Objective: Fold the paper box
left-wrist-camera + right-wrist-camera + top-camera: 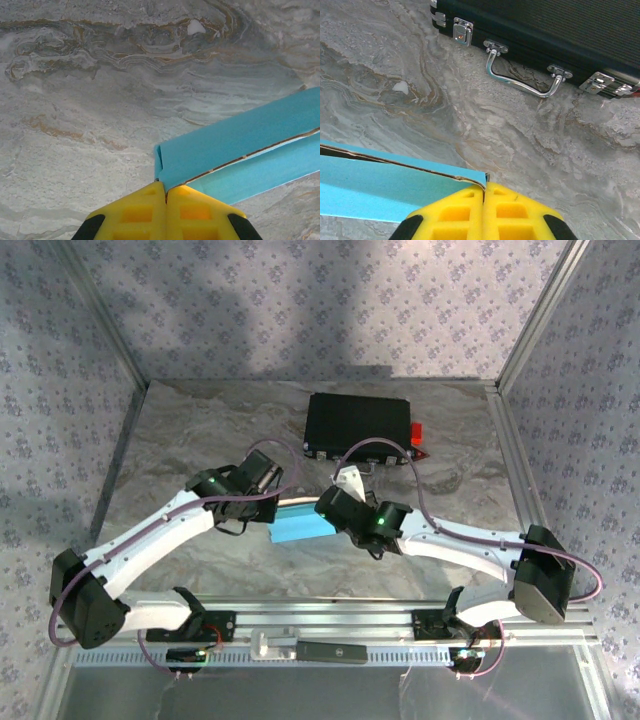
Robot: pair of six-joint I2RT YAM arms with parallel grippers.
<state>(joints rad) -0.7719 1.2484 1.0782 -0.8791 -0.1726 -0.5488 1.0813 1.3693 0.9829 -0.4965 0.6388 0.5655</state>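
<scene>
Top external view: paper box [303, 527] is held up over the middle of the table [190, 440], cyan side showing, as a long flattened piece between the 2 arms. The left gripper [274, 508] sits at its left end and the right gripper [333, 502] at its right end. A black case [358, 425] stands farther back, apart from the box.

Left wrist view: the left gripper [166, 189] has its yellow fingers [135, 215] pressed together with no gap. Their tips touch the near corner of the paper box [240, 142]. 2 cyan panels meet along a raw cardboard edge that runs straight into the seam between the fingers. That thin edge is nipped.

Right wrist view: the right gripper [485, 187] is likewise closed tight, tips at the other corner of the paper box [380, 192]. A cardboard edge ends at the finger seam here too. The black case [560, 25] with its metal handle [520, 82] lies beyond, untouched.

Judgement: the step in hand looks like working the 2 ends of a partly folded blank. The walls are creased over but no closed box has formed, so the task is roughly midway at best.

Next move calls for both ends to act together. It needs a light press or pull along the crease, with 1 end steadied while the other flap is turned. Risk: the thin card may buckle or slide out of the fingers.
</scene>
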